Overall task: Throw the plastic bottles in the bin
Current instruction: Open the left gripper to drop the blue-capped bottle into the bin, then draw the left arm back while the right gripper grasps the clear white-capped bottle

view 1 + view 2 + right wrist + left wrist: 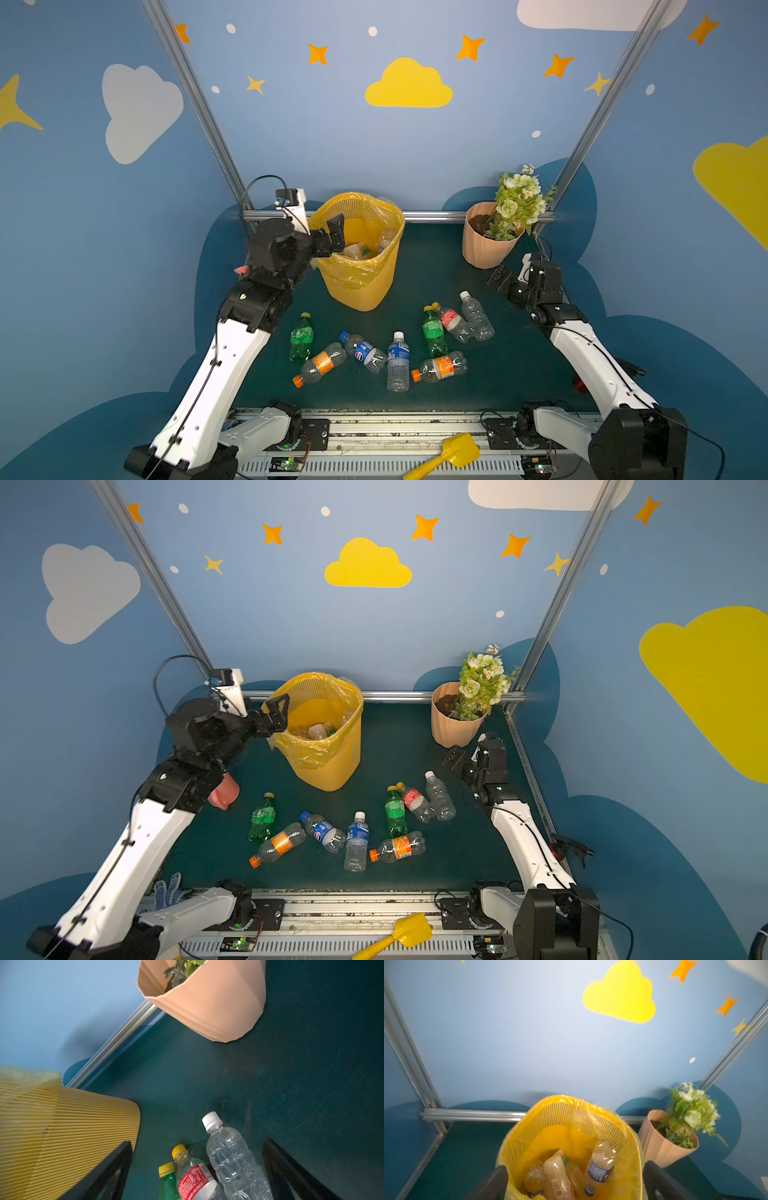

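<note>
Left gripper [577,1165] hangs wide open and empty at the yellow bin [361,286], several bottles [556,1176] inside. Eight more bottles [398,357] litter the near table [507,374], right gripper [197,1144] open beside them. Far right, a peach pot [482,249] holds flowers.

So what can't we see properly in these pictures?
- Bottles in the bin: in both top views its wall hides the bottom. The left wrist view is blurred and cut by the edge, so no count.
- Pink thing: the left arm covers most of it in both top views.
- Yellow scoop: handle cut off by the edge in both top views.
</note>
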`<state>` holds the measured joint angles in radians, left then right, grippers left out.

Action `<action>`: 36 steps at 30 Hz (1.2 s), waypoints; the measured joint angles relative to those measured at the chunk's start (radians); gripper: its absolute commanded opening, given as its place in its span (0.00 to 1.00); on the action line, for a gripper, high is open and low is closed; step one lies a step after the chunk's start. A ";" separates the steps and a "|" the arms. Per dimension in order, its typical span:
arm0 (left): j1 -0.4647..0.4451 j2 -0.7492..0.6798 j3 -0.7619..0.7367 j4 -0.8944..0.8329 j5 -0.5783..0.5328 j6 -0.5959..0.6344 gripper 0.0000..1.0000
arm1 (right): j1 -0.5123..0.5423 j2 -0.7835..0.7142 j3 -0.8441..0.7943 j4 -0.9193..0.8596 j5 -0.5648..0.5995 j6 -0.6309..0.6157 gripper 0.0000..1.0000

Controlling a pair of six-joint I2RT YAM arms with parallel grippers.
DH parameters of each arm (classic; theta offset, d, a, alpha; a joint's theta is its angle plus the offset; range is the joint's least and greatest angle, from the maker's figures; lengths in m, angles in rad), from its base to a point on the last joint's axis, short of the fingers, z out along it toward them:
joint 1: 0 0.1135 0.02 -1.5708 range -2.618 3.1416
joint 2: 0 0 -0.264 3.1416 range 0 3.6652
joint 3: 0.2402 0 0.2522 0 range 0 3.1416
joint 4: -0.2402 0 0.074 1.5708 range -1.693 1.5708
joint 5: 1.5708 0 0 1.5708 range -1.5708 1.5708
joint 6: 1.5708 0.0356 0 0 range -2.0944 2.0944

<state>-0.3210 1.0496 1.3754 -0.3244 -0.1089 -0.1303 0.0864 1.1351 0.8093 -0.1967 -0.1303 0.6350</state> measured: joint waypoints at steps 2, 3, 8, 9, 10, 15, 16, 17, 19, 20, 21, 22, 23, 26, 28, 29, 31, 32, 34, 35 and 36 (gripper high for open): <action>0.000 -0.054 -0.017 0.019 -0.025 0.009 1.00 | -0.002 0.009 0.000 -0.007 0.002 -0.013 0.96; 0.000 -0.080 -0.030 0.026 -0.040 0.014 1.00 | -0.003 0.018 0.000 -0.011 0.002 -0.024 0.96; 0.001 -0.137 -0.097 0.028 -0.101 0.023 1.00 | -0.005 0.127 0.023 -0.097 -0.027 -0.138 0.94; 0.002 -0.144 -0.115 0.027 -0.111 0.022 1.00 | -0.004 0.157 0.037 -0.125 -0.036 -0.165 0.93; 0.005 -0.149 -0.135 0.026 -0.122 0.022 1.00 | -0.004 0.188 0.054 -0.155 -0.042 -0.192 0.92; 0.018 -0.177 -0.216 -0.007 -0.175 0.003 1.00 | 0.025 0.274 0.126 -0.265 -0.047 -0.298 0.92; 0.023 -0.188 -0.229 -0.014 -0.186 -0.003 1.00 | 0.034 0.277 0.130 -0.279 -0.047 -0.313 0.91; 0.028 -0.198 -0.239 -0.020 -0.195 -0.009 1.00 | 0.041 0.277 0.133 -0.290 -0.047 -0.324 0.91; 0.040 -0.224 -0.259 -0.026 -0.212 -0.024 1.00 | 0.055 0.279 0.136 -0.312 -0.047 -0.350 0.88; 0.047 -0.234 -0.266 -0.029 -0.218 -0.029 1.00 | 0.061 0.281 0.137 -0.323 -0.046 -0.359 0.87; 0.054 -0.244 -0.273 -0.031 -0.222 -0.036 1.00 | 0.068 0.287 0.140 -0.337 -0.044 -0.369 0.84; 0.061 -0.252 -0.278 -0.034 -0.227 -0.043 1.00 | 0.074 0.296 0.143 -0.348 -0.041 -0.378 0.83; 0.067 -0.256 -0.283 -0.035 -0.230 -0.048 1.00 | 0.077 0.306 0.148 -0.360 -0.034 -0.387 0.83; 0.087 -0.264 -0.294 -0.042 -0.237 -0.066 1.00 | 0.092 0.343 0.165 -0.393 -0.014 -0.408 0.83; 0.098 -0.266 -0.301 -0.047 -0.237 -0.075 1.00 | 0.101 0.364 0.176 -0.412 0.002 -0.418 0.83; 0.103 -0.268 -0.307 -0.050 -0.237 -0.080 1.00 | 0.107 0.373 0.182 -0.422 0.013 -0.427 0.83; 0.111 -0.271 -0.312 -0.059 -0.237 -0.089 1.00 | 0.118 0.389 0.193 -0.439 0.031 -0.439 0.81; 0.115 -0.273 -0.316 -0.061 -0.237 -0.092 1.00 | 0.123 0.397 0.201 -0.450 0.041 -0.446 0.80; 0.119 -0.277 -0.323 -0.067 -0.237 -0.097 1.00 | 0.132 0.414 0.214 -0.467 0.060 -0.458 0.78; 0.121 -0.279 -0.326 -0.070 -0.237 -0.100 1.00 | 0.136 0.423 0.221 -0.475 0.068 -0.463 0.77; 0.123 -0.280 -0.328 -0.075 -0.237 -0.105 1.00 | 0.138 0.432 0.225 -0.479 0.074 -0.468 0.76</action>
<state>-0.1978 0.7696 1.0477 -0.3992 -0.3458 -0.2352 0.2249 1.5669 1.0348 -0.6758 -0.0566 0.1673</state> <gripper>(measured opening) 0.998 0.775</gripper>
